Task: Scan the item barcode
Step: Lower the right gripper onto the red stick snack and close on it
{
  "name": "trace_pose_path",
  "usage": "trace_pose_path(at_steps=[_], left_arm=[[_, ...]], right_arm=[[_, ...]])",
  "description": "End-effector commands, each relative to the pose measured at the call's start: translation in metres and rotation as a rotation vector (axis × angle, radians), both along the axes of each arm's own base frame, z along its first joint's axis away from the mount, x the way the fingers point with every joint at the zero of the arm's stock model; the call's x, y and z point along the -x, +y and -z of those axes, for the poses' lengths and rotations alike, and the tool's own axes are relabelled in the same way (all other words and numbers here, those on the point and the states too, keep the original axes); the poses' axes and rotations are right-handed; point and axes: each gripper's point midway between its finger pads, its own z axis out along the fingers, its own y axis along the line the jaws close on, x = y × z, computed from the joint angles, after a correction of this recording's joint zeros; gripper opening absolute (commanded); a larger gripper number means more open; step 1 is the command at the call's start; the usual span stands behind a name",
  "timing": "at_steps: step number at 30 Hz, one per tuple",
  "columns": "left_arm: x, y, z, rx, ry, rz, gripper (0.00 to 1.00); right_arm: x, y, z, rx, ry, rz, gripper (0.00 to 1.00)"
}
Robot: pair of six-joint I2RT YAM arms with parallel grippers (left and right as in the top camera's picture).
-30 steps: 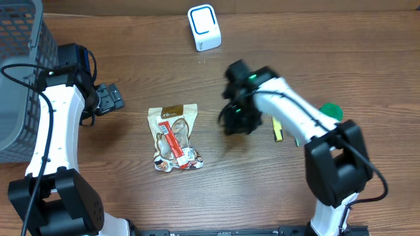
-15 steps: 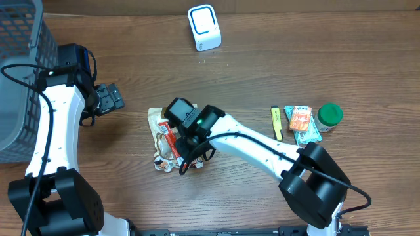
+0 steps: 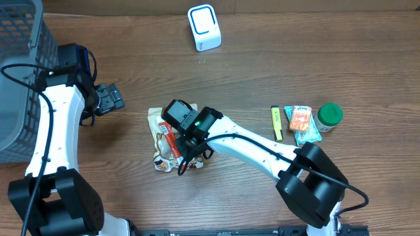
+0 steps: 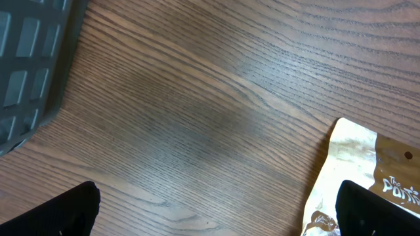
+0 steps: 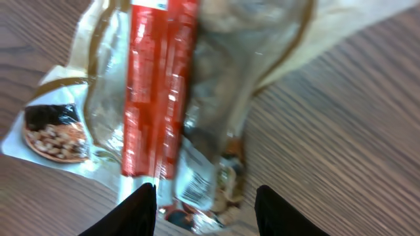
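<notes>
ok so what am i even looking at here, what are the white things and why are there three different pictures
The white things are the left arm and right arm of a robot at a wooden table, each ending in a two-finger pincer. The wide picture comes from a camera fixed above. The other two come from cameras on the wrists, looking down along each pincer. On the table lie a snack bag, a white scanner, a yellow marker, an orange packet and a green-lidded jar. A grey basket sits at the left edge. The right pincer hangs open just over the snack bag, gripping nothing. The left pincer is open too, over bare wood beside the bag.
</notes>
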Motion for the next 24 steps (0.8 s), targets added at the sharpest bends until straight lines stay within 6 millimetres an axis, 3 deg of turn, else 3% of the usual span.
trace_pose_path(at_steps=[1,12,24], left_arm=[[-0.0044,-0.0016,-0.0019,-0.005,-0.006,0.022,1.0],[-0.0043,-0.0016,-0.0019,-0.006,-0.005,0.022,1.0],[-0.0043,-0.0016,-0.0019,-0.006,-0.005,0.022,1.0]], right_arm=[[0.0088,0.0097,0.0103,-0.039,0.065,-0.012,0.49],[0.0092,0.0157,0.0091,-0.068,0.073,-0.014,0.41],[0.0146,0.0177,0.0168,-0.07,0.116,0.008,0.39]])
